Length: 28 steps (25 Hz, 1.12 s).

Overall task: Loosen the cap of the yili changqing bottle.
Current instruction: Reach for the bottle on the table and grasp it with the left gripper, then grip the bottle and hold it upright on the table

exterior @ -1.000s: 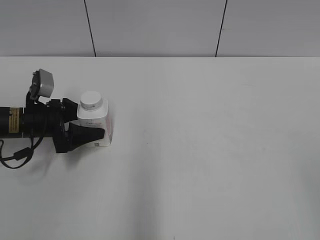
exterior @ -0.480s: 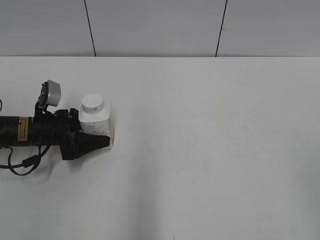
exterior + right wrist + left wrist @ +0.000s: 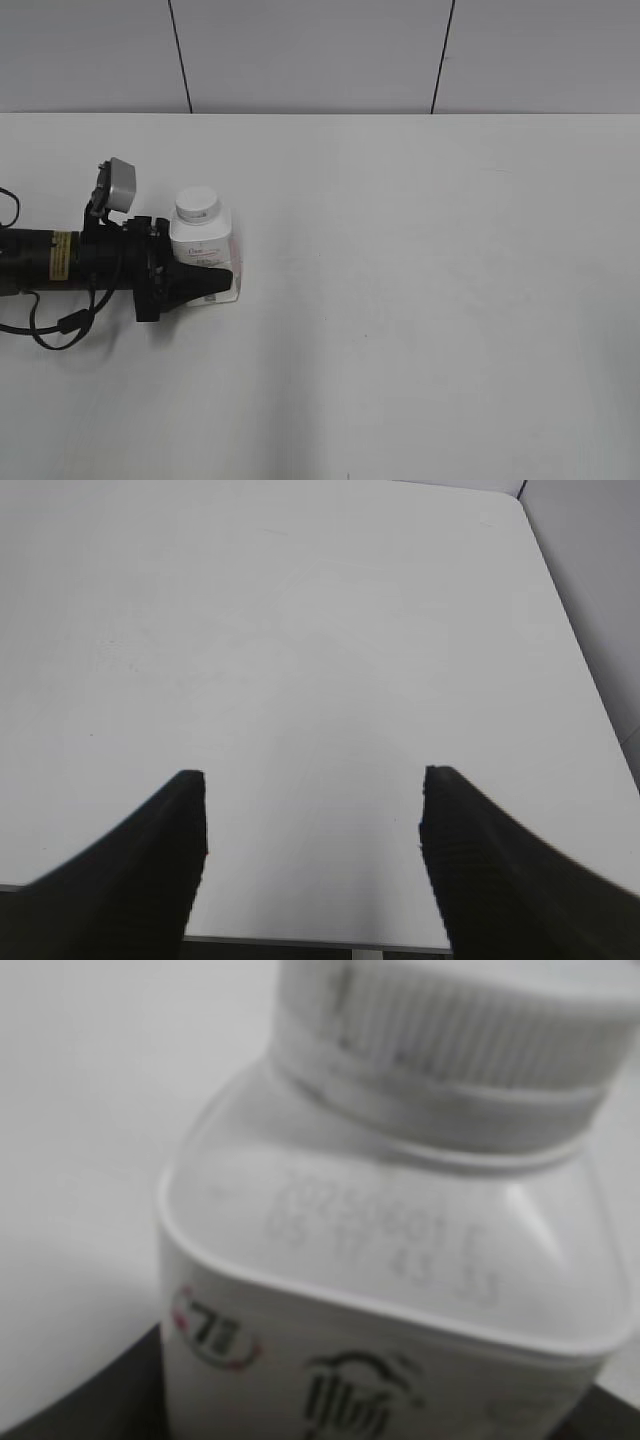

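Note:
The yili changqing bottle (image 3: 205, 252) stands upright at the table's left, white and squarish with a pink-and-white label. Its white ribbed cap (image 3: 198, 204) is on the neck. My left gripper (image 3: 222, 272) lies low along the table and is shut on the bottle's body, one black finger across its front. The left wrist view is filled by the bottle (image 3: 380, 1290) and its cap (image 3: 450, 1040), with dark finger edges at both bottom corners. My right gripper (image 3: 312, 810) is open and empty above bare table; it is out of the exterior view.
The white table (image 3: 420, 300) stretches to the right of the bottle. Its far edge meets a grey panelled wall (image 3: 310, 55). The right wrist view shows the table's right edge (image 3: 575, 650) and its near edge.
My left gripper has slid the bottle to the right and a little toward the front across the table, still holding it upright.

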Motion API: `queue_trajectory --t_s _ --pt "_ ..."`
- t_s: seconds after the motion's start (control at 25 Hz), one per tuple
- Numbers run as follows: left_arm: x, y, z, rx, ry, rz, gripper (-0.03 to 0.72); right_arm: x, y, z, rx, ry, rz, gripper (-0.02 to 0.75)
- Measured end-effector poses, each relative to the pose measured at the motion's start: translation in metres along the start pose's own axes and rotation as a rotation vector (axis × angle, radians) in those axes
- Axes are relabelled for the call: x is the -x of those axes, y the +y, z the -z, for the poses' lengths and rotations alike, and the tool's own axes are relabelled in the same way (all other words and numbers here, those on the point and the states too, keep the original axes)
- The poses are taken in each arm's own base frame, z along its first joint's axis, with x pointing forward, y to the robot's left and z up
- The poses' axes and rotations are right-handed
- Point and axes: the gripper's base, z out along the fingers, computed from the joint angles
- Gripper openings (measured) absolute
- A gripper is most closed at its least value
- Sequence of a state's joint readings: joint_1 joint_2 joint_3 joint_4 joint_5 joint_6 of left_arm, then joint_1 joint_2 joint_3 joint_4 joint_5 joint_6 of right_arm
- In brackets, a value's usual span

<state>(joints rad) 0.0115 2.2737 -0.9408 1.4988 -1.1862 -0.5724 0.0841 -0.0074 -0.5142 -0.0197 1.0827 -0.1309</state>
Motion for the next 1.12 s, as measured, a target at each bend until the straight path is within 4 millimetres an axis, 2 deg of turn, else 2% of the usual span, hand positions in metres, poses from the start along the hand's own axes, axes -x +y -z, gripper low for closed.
queue_trajectory --t_s 0.4,0.72,0.88,1.12 --pt "0.014 -0.02 -0.048 -0.102 0.009 -0.053 0.436 0.0 0.0 0.0 0.0 0.0 0.0 0.533" --pt "0.046 -0.03 -0.096 -0.179 -0.001 -0.206 0.433 0.0 0.0 0.0 0.0 0.0 0.0 0.533" --pt "0.051 -0.032 -0.105 -0.162 0.0 -0.213 0.431 0.0 0.0 0.0 0.0 0.0 0.0 0.533" --pt "0.049 -0.029 -0.107 -0.112 0.024 -0.202 0.43 0.0 0.0 0.0 0.0 0.0 0.0 0.533"
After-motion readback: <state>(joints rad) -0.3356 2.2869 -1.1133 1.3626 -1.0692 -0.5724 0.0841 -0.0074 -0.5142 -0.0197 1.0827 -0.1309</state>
